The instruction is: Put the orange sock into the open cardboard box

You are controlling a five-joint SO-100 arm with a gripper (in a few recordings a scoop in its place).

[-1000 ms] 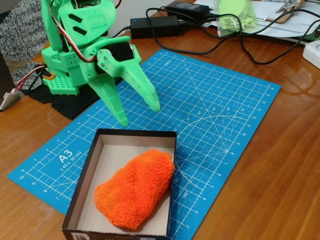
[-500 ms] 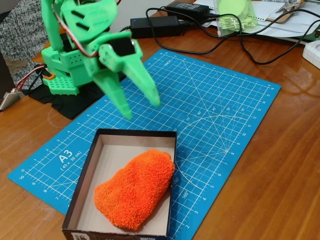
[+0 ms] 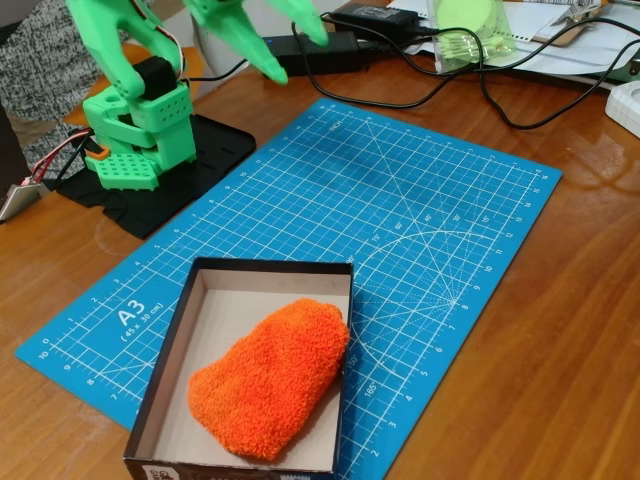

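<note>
The orange sock lies as a fuzzy lump inside the open cardboard box, leaning against the box's right wall and front half. The box sits on the near left part of a blue cutting mat. My green gripper is raised high at the top of the fixed view, far above and behind the box. Its two fingers are spread apart and hold nothing.
The blue A3 cutting mat covers the wooden table. My green arm base stands on a black pad at the back left. Black power bricks and cables run along the back, with papers at the top right.
The gripper has risen from just above the box's far edge to the top of the picture, staying open. The sock and box have not moved.
</note>
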